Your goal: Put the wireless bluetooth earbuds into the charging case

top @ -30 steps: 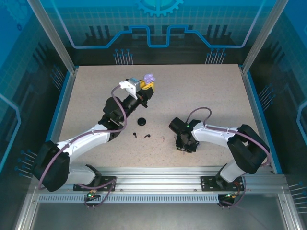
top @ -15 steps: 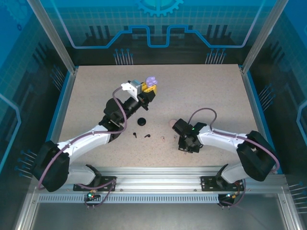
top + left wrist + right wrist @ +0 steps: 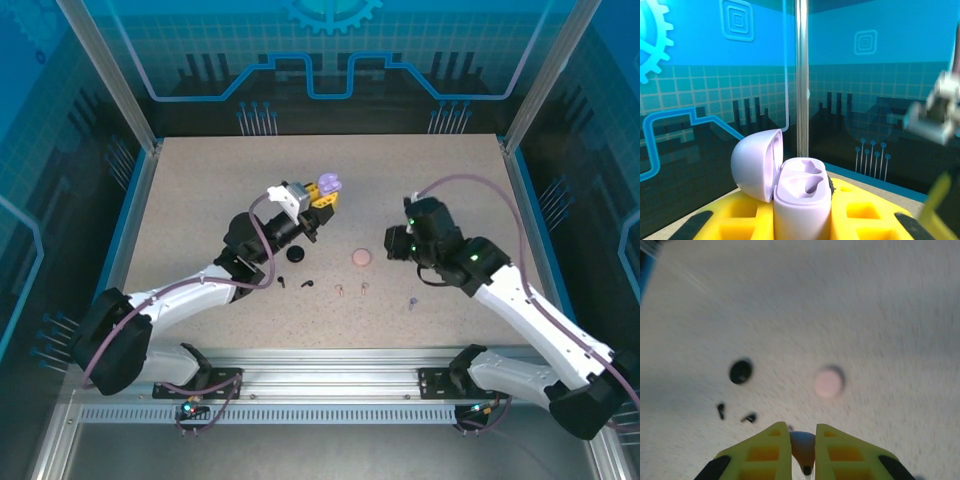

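Over the middle of the worktop (image 3: 440, 170), the right claw (image 3: 803, 434) pinches a pale earbud (image 3: 802, 446), probably a purple one. The left claw (image 3: 321, 198) grips the open purple case (image 3: 801, 195), near the middle, both sockets empty. Next, I'd judge, comes aligning stem to socket. The pink case (image 3: 829, 382) and black case (image 3: 741, 371) lie below; contents unclear.

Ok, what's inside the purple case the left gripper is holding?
Both moulded wells in the purple case, clamped in the left gripper, look empty. The open lid is turned sideways, so most of its inside is hidden.
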Robot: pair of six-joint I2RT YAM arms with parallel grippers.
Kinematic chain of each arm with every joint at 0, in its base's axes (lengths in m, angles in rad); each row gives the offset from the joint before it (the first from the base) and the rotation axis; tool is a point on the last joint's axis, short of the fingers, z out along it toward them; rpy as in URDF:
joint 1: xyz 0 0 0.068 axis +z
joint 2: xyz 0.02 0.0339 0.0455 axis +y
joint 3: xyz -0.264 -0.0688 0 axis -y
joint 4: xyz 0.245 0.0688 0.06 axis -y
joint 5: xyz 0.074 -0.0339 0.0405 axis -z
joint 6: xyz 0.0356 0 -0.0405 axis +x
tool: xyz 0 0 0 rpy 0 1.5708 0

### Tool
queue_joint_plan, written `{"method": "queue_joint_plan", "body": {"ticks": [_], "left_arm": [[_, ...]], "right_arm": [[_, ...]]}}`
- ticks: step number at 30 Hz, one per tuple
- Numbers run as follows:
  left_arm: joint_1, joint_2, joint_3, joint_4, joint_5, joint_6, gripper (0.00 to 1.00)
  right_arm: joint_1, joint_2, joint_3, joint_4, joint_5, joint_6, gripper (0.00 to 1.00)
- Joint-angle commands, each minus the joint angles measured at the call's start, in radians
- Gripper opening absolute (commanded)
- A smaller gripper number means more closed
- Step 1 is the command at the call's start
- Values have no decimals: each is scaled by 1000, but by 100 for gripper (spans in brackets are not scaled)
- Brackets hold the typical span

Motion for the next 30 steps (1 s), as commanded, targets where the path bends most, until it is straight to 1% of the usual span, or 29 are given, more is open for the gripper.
{"method": "queue_joint_plan", "body": {"ticks": [1, 6, 12, 20, 30], "left_arm": [[-35, -6, 19, 24, 19, 104, 0], [-86, 46, 48, 43, -13, 208, 0], [-130, 105, 89, 73, -43, 269, 0], [-141, 141, 131, 62, -51, 236, 0], [-141, 137, 133, 59, -48, 217, 0]], "right_arm": [[-9, -9, 111, 66, -30, -214, 12], [-9, -13, 191, 173, -115, -369, 12], [-8, -15, 200, 256, -227, -435, 12], [-9, -37, 145, 334, -294, -457, 12], [-8, -8, 136, 332, -292, -461, 10]]}}
